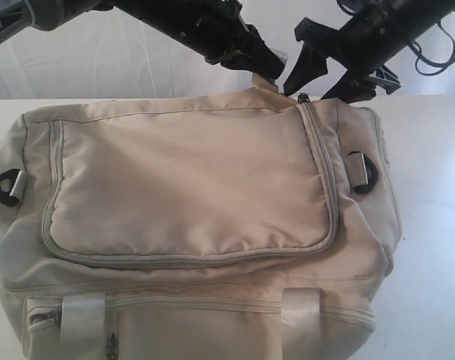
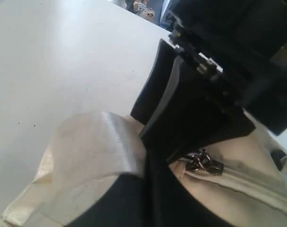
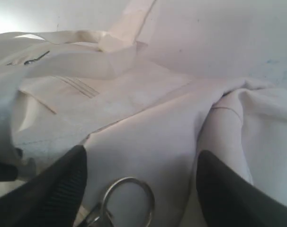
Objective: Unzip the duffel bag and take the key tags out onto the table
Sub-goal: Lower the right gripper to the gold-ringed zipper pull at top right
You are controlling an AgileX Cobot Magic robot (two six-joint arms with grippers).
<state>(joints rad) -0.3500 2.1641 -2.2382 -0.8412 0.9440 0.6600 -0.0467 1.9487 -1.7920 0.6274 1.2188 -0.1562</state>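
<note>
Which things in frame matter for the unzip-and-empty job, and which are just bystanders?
Job: duffel bag; flap zip pull; webbing strap held by left pincer; open right pincer; table. Key tags not visible.
Bystanders: black D-rings; front pocket zip.

Cream bag (image 1: 205, 281) lies broad on the white surface (image 1: 438, 247), U-shaped flap (image 1: 190, 180) zipped flat and shut, zip pull (image 1: 303, 97) at the far right corner, black D-rings (image 1: 8, 186) at both ends, pale straps (image 1: 81, 322) in front.

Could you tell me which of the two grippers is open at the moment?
The right gripper: its jaws stand apart above the duffel bag; the left gripper is shut.
</note>
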